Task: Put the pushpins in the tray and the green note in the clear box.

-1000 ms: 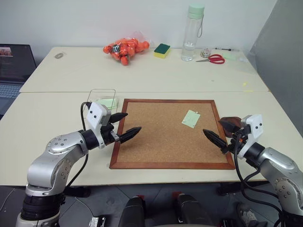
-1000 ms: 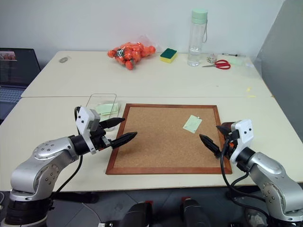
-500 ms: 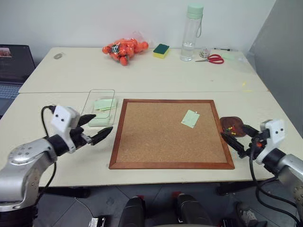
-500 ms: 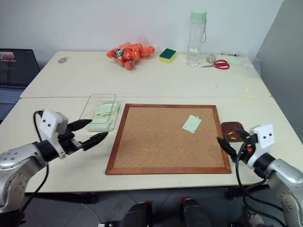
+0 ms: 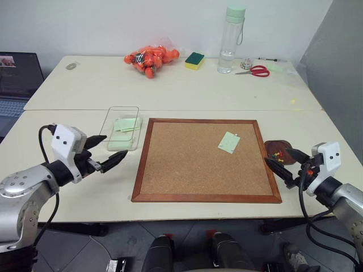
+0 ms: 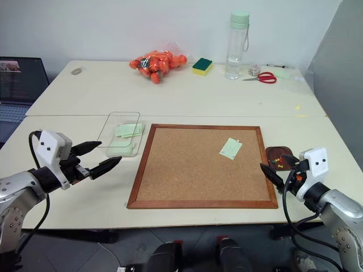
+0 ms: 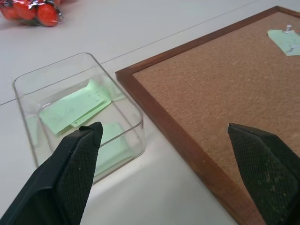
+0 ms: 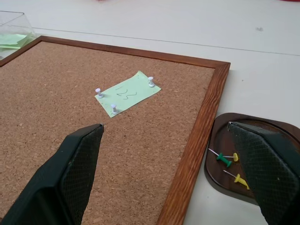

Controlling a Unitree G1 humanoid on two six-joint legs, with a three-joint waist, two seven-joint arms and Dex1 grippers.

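Observation:
The green note [image 5: 228, 142] lies on the corkboard [image 5: 193, 170], held by three white pushpins [image 8: 151, 81]. To the board's right sits the dark brown tray [image 5: 274, 147], with green and yellow pushpins [image 8: 225, 160] in it. My right gripper [image 5: 278, 156] hovers open beside the tray with nothing between its fingers. The clear box [image 5: 121, 128] stands left of the board and holds pale green slips [image 7: 75, 108]. My left gripper [image 5: 115, 146] is open and empty, just left of the box's near end.
At the back of the table are a bag of orange items [image 5: 148, 60], a green-and-yellow sponge [image 5: 194, 59], a water bottle [image 5: 229, 38] and red scissors [image 5: 255, 70]. A laptop [image 5: 14, 79] sits at the far left.
Both arms swung outward from over the corkboard. The left gripper went left to the clear box; the right went right to the tray. Both stayed open.

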